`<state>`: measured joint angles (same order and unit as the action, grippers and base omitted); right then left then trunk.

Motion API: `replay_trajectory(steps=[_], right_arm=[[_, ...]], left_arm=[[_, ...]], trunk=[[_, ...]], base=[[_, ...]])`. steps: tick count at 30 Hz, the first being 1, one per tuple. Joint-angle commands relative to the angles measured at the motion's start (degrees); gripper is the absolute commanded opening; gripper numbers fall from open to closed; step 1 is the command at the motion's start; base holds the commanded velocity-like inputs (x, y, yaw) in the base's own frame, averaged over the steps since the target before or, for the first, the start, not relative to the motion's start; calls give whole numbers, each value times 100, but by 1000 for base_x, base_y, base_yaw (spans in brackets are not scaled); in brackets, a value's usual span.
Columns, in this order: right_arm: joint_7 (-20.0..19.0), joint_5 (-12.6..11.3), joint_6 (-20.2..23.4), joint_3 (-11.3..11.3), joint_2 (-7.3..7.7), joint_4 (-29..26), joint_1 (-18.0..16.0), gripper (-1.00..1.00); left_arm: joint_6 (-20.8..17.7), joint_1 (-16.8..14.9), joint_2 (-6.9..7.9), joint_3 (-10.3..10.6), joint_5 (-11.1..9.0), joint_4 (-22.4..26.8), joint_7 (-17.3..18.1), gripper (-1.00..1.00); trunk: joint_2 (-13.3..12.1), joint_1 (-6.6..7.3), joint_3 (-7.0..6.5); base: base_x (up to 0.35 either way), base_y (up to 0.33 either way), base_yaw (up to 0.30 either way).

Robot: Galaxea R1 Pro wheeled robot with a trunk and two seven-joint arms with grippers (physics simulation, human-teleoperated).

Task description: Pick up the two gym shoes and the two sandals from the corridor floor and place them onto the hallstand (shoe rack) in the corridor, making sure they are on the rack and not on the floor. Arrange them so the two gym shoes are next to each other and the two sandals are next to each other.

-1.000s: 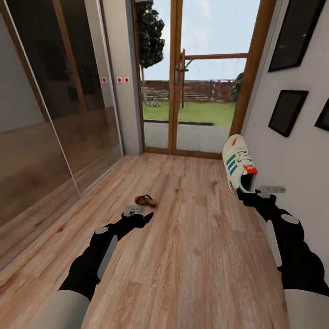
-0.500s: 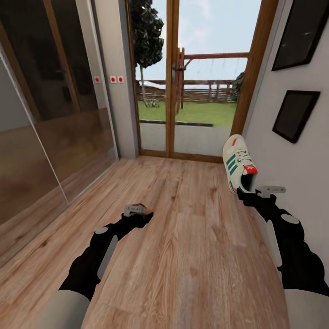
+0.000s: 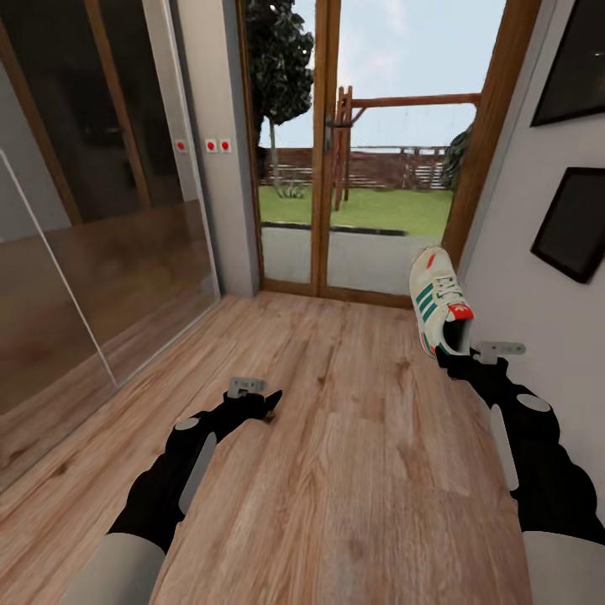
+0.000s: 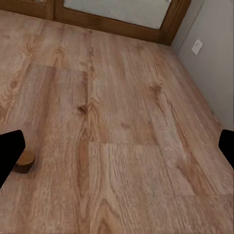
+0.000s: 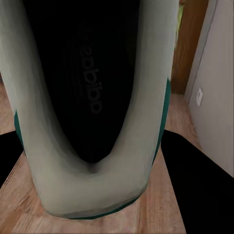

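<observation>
A cream-white gym shoe (image 3: 439,307) with green stripes and a red-orange heel hangs toe-up by the right wall. My right gripper (image 3: 452,356) is shut on its heel end. The right wrist view looks into the shoe's dark insole (image 5: 90,87), with a black finger (image 5: 200,185) on each side of the gripper (image 5: 102,168). My left gripper (image 3: 270,402) hovers low over the corridor floor (image 3: 353,479), open and holding nothing. In the left wrist view, between wide-apart fingers, the gripper (image 4: 117,151) faces bare planks. The brown end of a sandal (image 4: 24,160) lies beside one finger. The hallstand is out of view.
A wood-framed glass door (image 3: 326,168) closes the corridor ahead, with a garden behind it. Glossy sliding wardrobe panels (image 3: 101,252) line the left side. The white right wall (image 3: 512,252) carries dark picture frames (image 3: 580,223) and a low socket (image 4: 197,46).
The camera has moved toward the door, shifting the whole picture. The sandal seen on the floor ahead of the left gripper is now mostly hidden behind it. The right gripper still holds the shoe.
</observation>
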<state>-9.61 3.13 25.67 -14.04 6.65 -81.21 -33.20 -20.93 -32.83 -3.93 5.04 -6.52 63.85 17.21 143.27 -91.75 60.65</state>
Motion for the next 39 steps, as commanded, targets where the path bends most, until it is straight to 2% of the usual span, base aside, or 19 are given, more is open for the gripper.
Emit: replay_trajectory(steps=[1, 23, 39], right_arm=[[-41, 29, 29, -11, 1, -9, -2, -100], [-41, 30, 26, -11, 2, -8, -2, -100], [-41, 30, 27, -11, 2, -4, -2, -100]], left_arm=[[-51, -4, -2, -3, -60, 5, 1, 100], [-51, -4, -4, -3, -60, 5, 1, 100], [-51, -4, -6, -3, -60, 5, 1, 100]], trunk=[[2, -2, 6], [2, -2, 6], [2, -2, 6]], base=[[344, -136, 270], [337, -137, 287], [277, -174, 33]])
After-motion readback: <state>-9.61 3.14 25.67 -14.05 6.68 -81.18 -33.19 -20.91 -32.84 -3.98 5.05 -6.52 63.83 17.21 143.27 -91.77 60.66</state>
